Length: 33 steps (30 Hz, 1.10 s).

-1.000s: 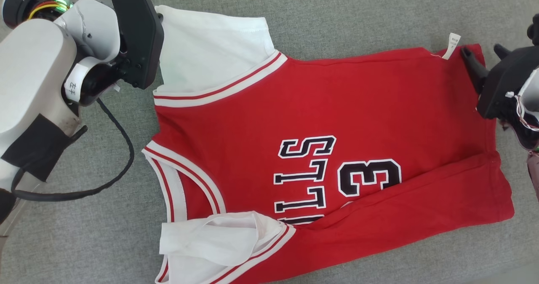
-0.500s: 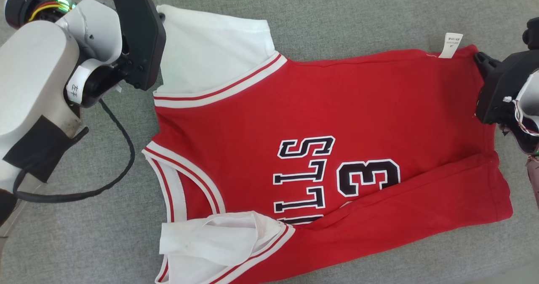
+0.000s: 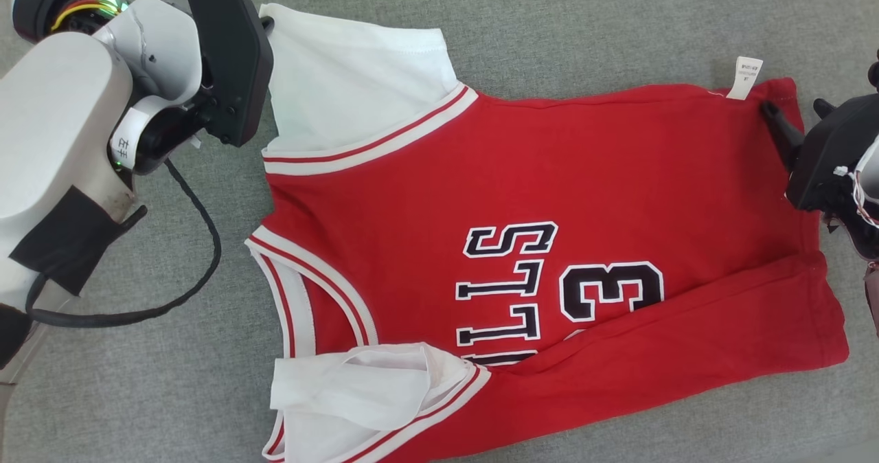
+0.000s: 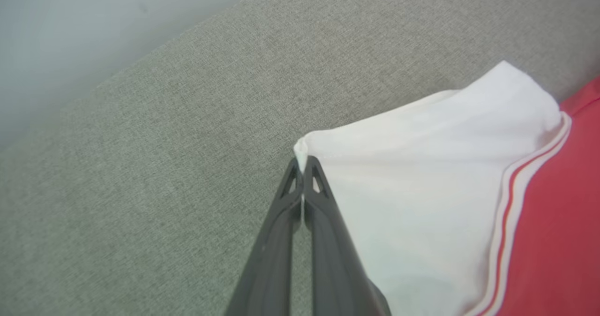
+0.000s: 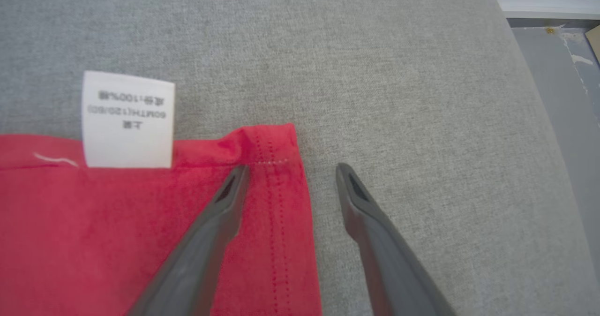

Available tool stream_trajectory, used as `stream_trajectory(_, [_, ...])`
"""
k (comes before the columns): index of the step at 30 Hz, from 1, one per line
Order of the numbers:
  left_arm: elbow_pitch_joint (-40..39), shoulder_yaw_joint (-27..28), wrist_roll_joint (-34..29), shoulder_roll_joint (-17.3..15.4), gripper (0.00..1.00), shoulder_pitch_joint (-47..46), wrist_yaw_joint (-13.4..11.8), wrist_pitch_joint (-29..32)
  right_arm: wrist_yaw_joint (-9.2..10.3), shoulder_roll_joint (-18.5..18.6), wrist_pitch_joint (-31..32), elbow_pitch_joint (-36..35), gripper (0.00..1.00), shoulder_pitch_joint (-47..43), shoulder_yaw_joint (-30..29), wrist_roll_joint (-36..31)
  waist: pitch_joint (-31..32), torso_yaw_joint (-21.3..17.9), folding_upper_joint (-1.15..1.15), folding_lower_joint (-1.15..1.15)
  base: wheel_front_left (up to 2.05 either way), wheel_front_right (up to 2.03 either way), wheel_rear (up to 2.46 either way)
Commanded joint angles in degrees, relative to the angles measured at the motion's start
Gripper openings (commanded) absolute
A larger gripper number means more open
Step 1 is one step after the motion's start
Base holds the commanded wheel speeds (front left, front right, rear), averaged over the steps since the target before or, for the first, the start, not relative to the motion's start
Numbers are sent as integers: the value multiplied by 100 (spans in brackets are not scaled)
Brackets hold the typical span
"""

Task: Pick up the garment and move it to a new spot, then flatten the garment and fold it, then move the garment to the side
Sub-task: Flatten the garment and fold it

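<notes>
Change over the last second, head view. The garment (image 3: 549, 174) is displaced slightly toward the robot's right and toward the lower edge, and its care label (image 3: 747, 78) is carried with it (a shift of the camera itself cannot be ruled out). The right gripper (image 3: 790, 104), seen parted a second ago and drawn together half a second ago, is spread again; one finger (image 5: 206, 241) is laid over the red hem corner, the other over the grey surface (image 5: 422, 95).

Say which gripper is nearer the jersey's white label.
Right. The right gripper is open at the hem corner beside the label; the left gripper grips the sleeve across the jersey.
</notes>
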State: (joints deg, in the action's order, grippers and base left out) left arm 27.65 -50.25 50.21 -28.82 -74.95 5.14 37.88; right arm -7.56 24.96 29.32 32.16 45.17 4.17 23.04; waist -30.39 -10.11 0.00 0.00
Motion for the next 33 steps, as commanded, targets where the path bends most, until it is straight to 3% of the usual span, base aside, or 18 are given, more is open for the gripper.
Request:
stream_trajectory(1, [21, -7, 52, 4, 0, -26, 25, -5, 12, -41, 36, 30, 49, -73, -12, -29, -6, 12, 0, 0, 0, 0, 0])
stream_trajectory(2, [24, -12, 54, 10, 0, -29, 21, -4, 12, -41, 28, 38, 37, -77, -8, -22, -9, 19, 0, 0, 0, 0, 0])
stream_trajectory(4, [28, -23, 55, 13, 0, -38, 19, -12, 12, -19, 12, 35, 0, -79, 27, -9, -13, 29, 0, 0, 0, 0, 0])
stream_trajectory(22, [-32, 72, -307, -81, 0, -543, 180, -1210, 12, 326, -983, -102, 0, 476, 119, 204, 26, 129, 0, 0, 0, 0, 0])
stream_trajectory(29, [-194, 204, -63, -106, 0, -454, 223, -1662, 12, 489, -1531, -14, 0, 447, 199, 293, 116, 234, 0, 0, 0, 0, 0])
stream_trajectory(33, [-718, 299, 178, -326, 0, -3, 223, -1945, 13, 641, -2030, -3, 0, 61, 331, 452, 213, 330, 0, 0, 0, 0, 0])
